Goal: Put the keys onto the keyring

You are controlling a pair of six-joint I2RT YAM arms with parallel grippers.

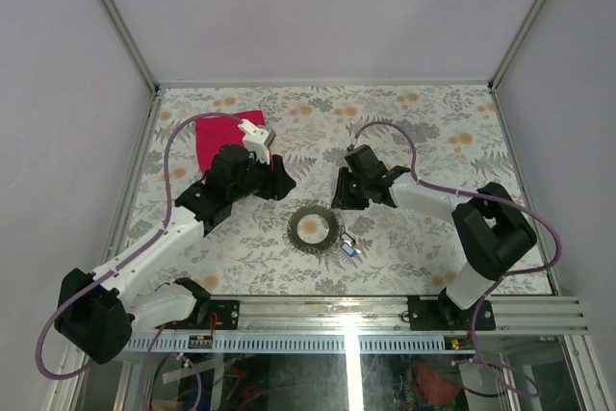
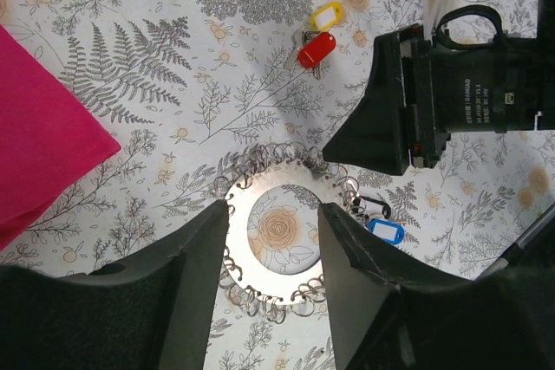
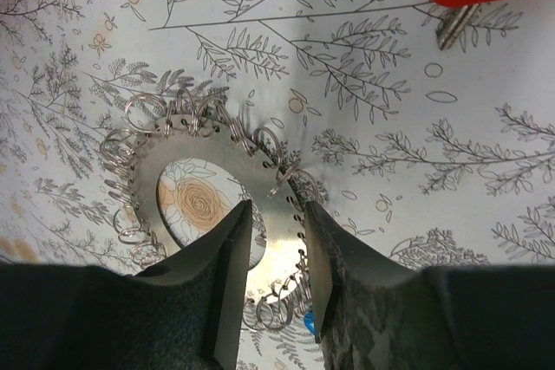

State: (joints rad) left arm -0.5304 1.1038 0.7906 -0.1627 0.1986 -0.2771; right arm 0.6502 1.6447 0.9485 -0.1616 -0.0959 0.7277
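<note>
The floral-printed table (image 1: 433, 141) carried everything, with a pink-red cloth (image 1: 217, 137) lying at its far left, well apart from the work. Both arms reached in toward the middle. The left gripper (image 2: 273, 240) hovered high up to the left of the keyring (image 3: 204, 140), slanted toward it, its jaws standing fairly wide with nothing between them but the view down onto the ring. The right gripper (image 3: 276, 223) came in from the other side with a narrower gap, straddling the ring's rim; whether its fingers touched the metal could not be told.

The keyring lay flat on the table between the two grippers – a flat metal loop fringed with many small split rings. The keys (image 2: 316, 48) lay apart from it on the far side, one with a red head and one with a yellow head (image 2: 327, 15) just beside it. A small blue tag (image 2: 384, 230) sat at the ring's edge.

By my reading, the step in hand was securing the keyring, no key having been picked up. The next move would call for one gripper to pin or lift the ring firmly – the other then free to fetch a key.
</note>
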